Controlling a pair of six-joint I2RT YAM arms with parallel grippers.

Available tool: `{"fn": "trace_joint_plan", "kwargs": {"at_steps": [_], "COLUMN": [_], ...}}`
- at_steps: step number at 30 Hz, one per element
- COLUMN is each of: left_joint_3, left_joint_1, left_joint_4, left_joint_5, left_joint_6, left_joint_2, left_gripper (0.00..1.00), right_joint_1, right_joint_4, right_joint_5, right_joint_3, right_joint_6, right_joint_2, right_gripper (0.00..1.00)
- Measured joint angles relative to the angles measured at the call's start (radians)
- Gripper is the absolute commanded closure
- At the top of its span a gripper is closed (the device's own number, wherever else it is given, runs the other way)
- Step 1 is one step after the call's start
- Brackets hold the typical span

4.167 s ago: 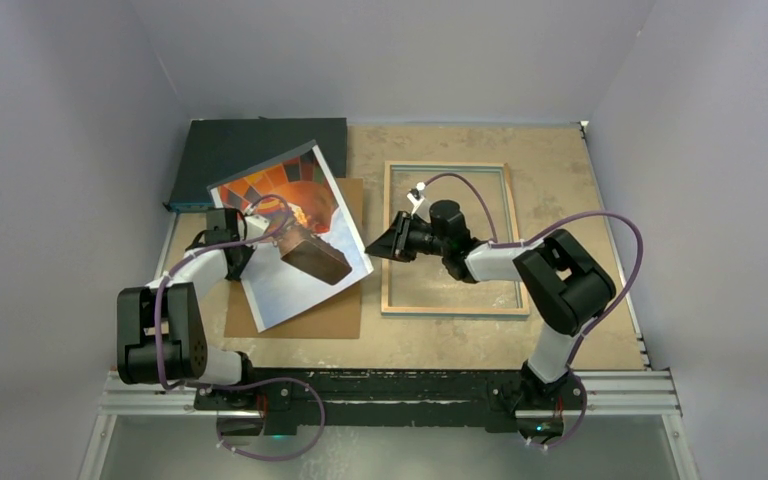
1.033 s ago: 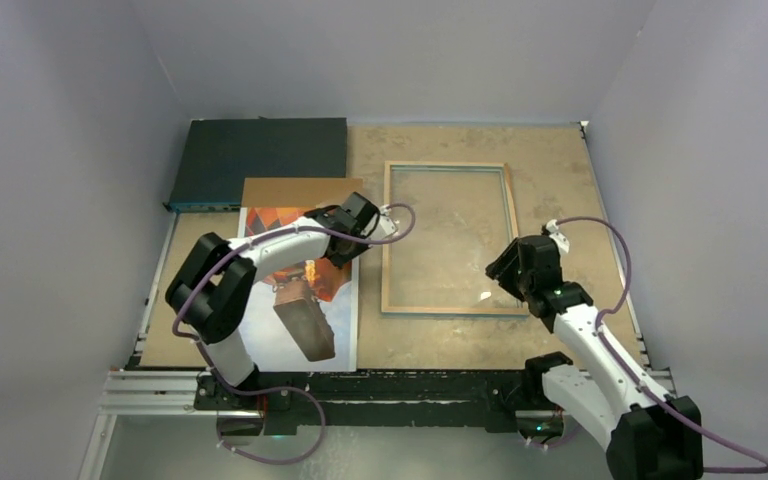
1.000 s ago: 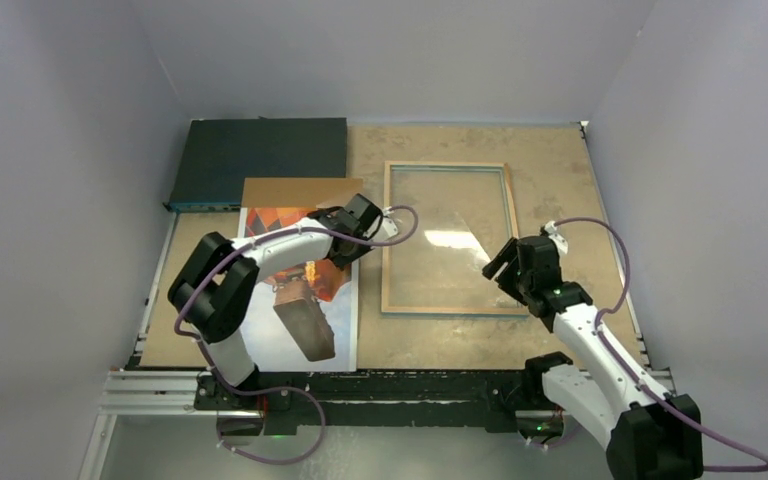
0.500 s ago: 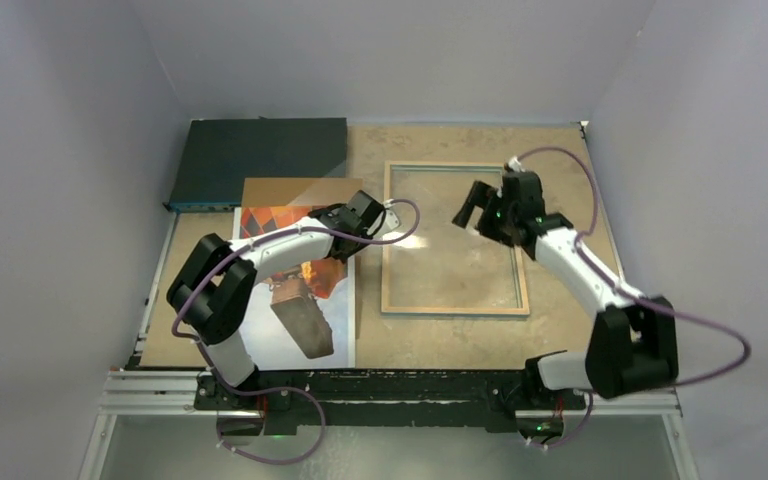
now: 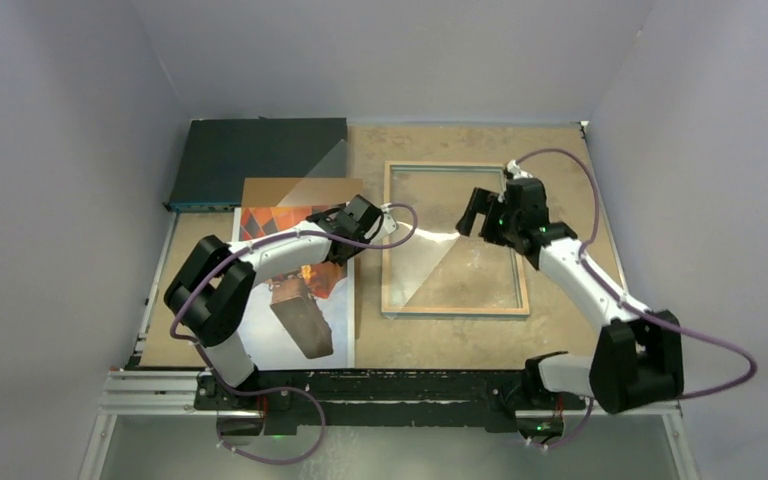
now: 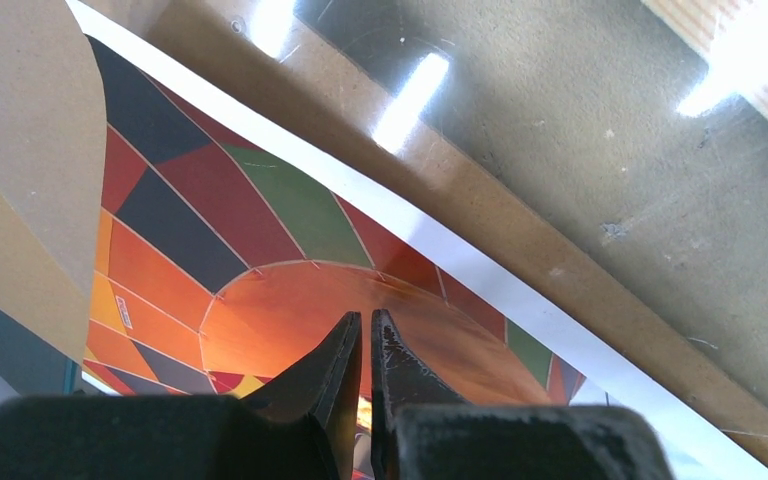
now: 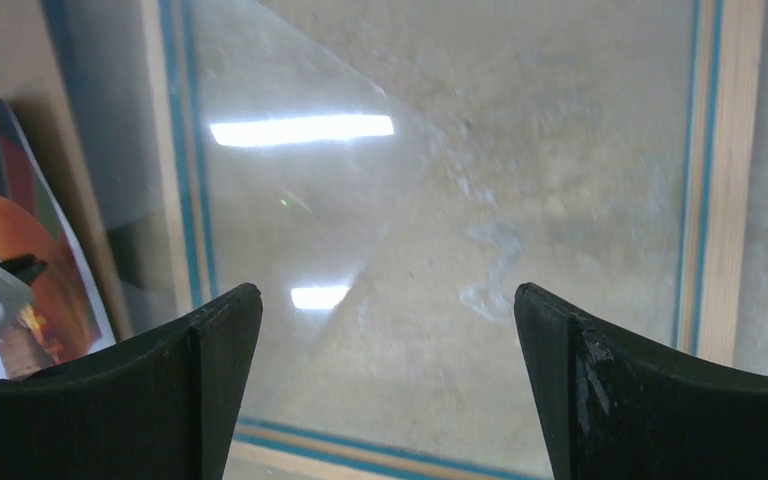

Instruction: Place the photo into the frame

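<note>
The photo [image 5: 260, 335], a balloon print, lies flat at the left on a brown board [image 5: 300, 192]. My left gripper [image 5: 338, 245] hangs over the orange balloon [image 6: 260, 200], its jaws [image 6: 367, 320] shut to a thin slit. I cannot tell whether anything thin sits between them. To the right, the frame [image 5: 455, 310] lies back-up, with a wood rim and a blue inner line [image 7: 725, 180]. A clear sheet [image 5: 430, 265] with glare [image 7: 290, 200] slants from the frame's left part up over the board. My right gripper [image 5: 472, 215] hovers wide open [image 7: 388, 300] above the frame's inside, holding nothing.
A dark flat box [image 5: 260, 150] sits at the back left, touching the board's far edge. The board's bare strip [image 6: 520, 240] runs between photo and frame. Grey walls close in the table on three sides.
The right arm swung from the frame's left edge to above its upper middle, jaws wider. The clear sheet's glare spread over the frame's inside. The left jaws stayed shut.
</note>
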Motion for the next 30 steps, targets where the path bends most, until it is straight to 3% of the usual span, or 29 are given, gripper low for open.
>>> {"fn": "trace_joint_plan", "kwargs": {"at_steps": [5, 10, 16, 22, 30], "left_joint_3": [0.008, 0.086, 0.191, 0.199, 0.201], "left_joint_1": [0.005, 0.067, 0.229, 0.294, 0.31], "left_joint_4": [-0.015, -0.071, -0.109, -0.15, -0.185], "left_joint_5": [0.003, 0.055, 0.122, 0.132, 0.128], "left_joint_6": [-0.002, -0.021, -0.044, -0.046, -0.045], "left_joint_2": [-0.005, -0.034, -0.095, -0.183, -0.205], "left_gripper": [0.91, 0.74, 0.54, 0.47, 0.5], "right_joint_1": [-0.001, -0.001, -0.004, -0.01, -0.019], "right_joint_4": [0.031, 0.056, 0.021, -0.081, -0.109], "right_joint_5": [-0.066, -0.158, -0.375, -0.565, -0.743], "right_joint_3": [0.314, 0.704, 1.041, 1.191, 1.16], "right_joint_6": [-0.103, -0.202, -0.298, -0.383, -0.407], "right_joint_2": [0.259, 0.552, 0.868, 1.098, 1.153], "right_gripper": [0.01, 0.01, 0.11, 0.11, 0.14]}}
